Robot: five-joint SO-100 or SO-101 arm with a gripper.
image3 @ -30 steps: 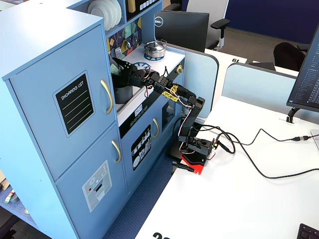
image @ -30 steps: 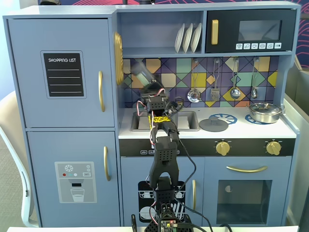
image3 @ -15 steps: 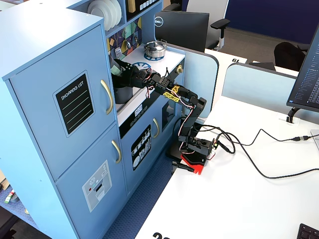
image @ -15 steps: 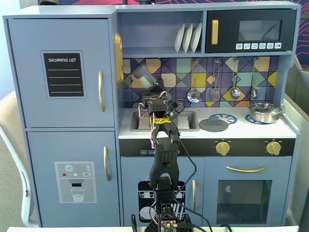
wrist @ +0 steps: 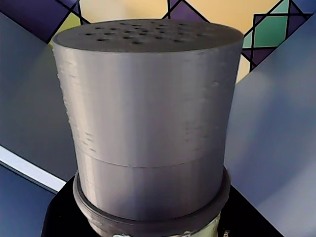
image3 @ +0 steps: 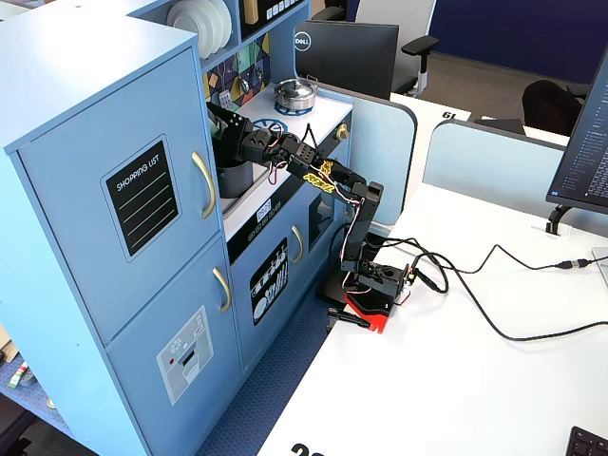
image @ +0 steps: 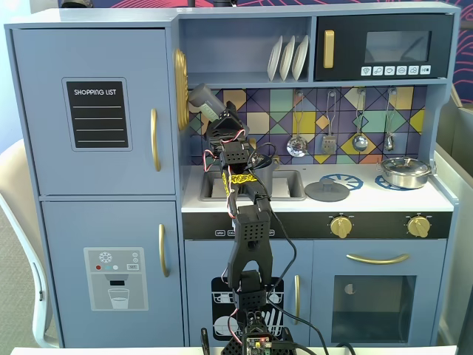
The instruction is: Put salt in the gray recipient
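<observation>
Fingers closed around the shaker [image: 201, 100], the gripper [image: 219, 118] holds it tilted above the sink's left end, so pickup looks done and carrying it right to the pot [image: 406, 171] remains.

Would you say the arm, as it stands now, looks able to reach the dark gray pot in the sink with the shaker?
Probably yes. The gripper holds the gray cylindrical salt shaker raised above the toy kitchen's sink, where the dark gray pot sits; nothing visible lies between them.
</observation>
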